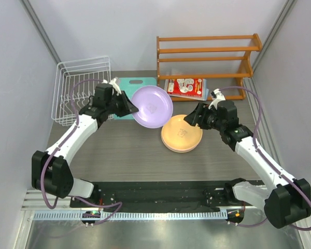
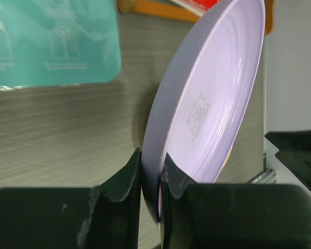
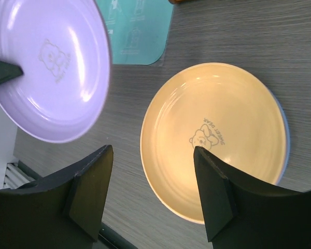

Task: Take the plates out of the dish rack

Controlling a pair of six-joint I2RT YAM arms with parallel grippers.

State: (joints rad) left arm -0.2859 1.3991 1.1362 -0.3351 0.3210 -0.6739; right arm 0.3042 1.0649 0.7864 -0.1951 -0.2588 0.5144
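Dish rack (image 1: 82, 88) back left on desk (image 1: 129, 153) | one lavender plate (image 1: 153, 106) held tilted, left fingers (image 2: 125, 182) clamped on its rim | one orange plate (image 1: 181, 132) tops desk stack (image 3: 285, 132) | right fingers (image 3: 90, 187) spread above it

Blue plate (image 3: 286, 137): mere rim sliver

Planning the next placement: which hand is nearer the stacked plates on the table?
Right. The right hand hovers open over the far edge of the stacked plates. The left hand is off to their left, gripping the lavender plate by its rim.
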